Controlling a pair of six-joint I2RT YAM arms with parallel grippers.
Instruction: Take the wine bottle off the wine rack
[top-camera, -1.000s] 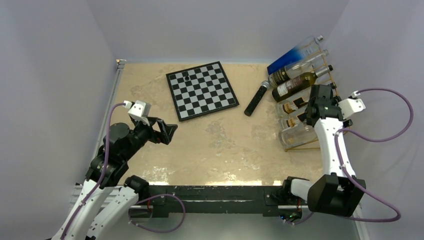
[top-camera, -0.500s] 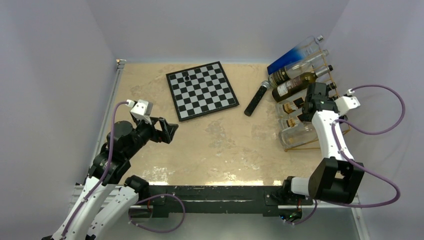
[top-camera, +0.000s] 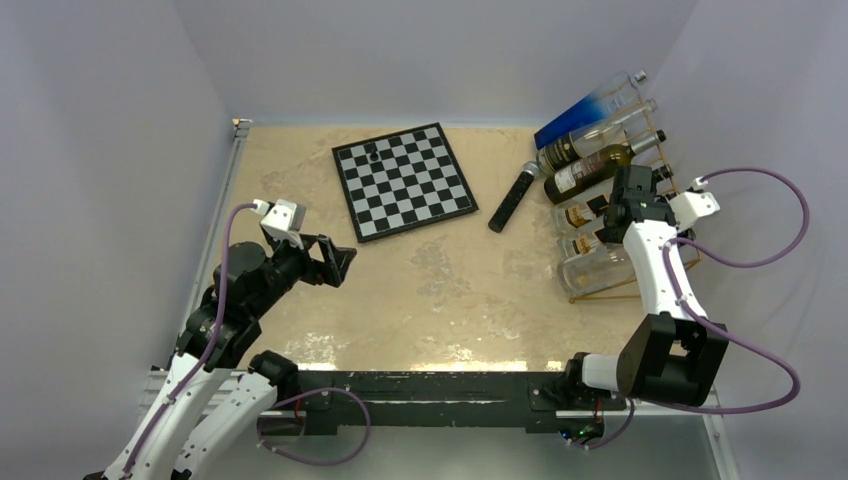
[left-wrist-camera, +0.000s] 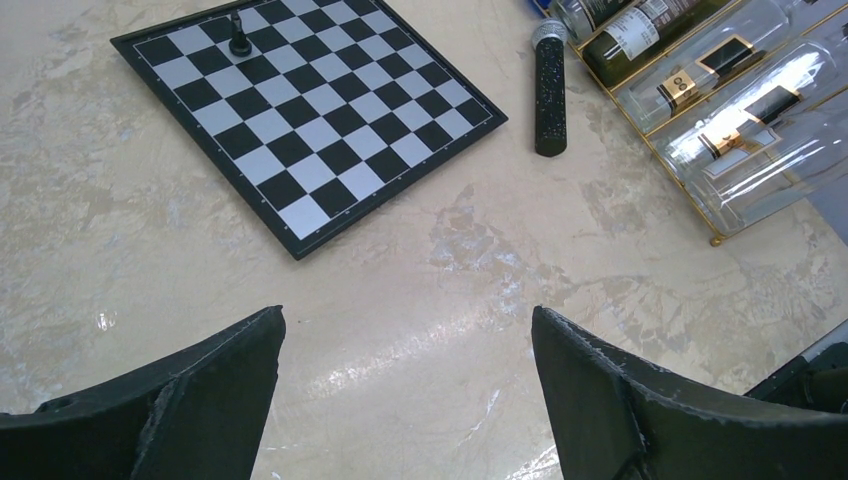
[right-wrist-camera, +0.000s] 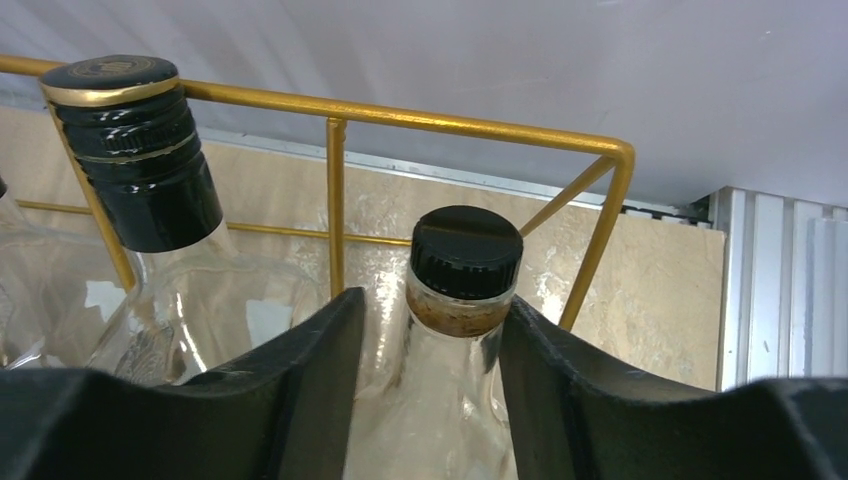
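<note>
The gold wire wine rack stands at the right edge of the table and holds several slanted bottles. My right gripper is over their necks. In the right wrist view my right gripper is closing on the neck of a clear wine bottle with a black cap, just below the cap, with the rack's wire behind it. A second clear bottle with a black and gold cap lies to its left. My left gripper is open and empty over bare table.
A chessboard with one black piece lies at the far middle. A black cylinder with a silver end lies between the board and the rack. The right wall stands just behind the rack.
My right gripper moved a little farther along the bottle necks and is still closing. My left arm shifted slightly.
</note>
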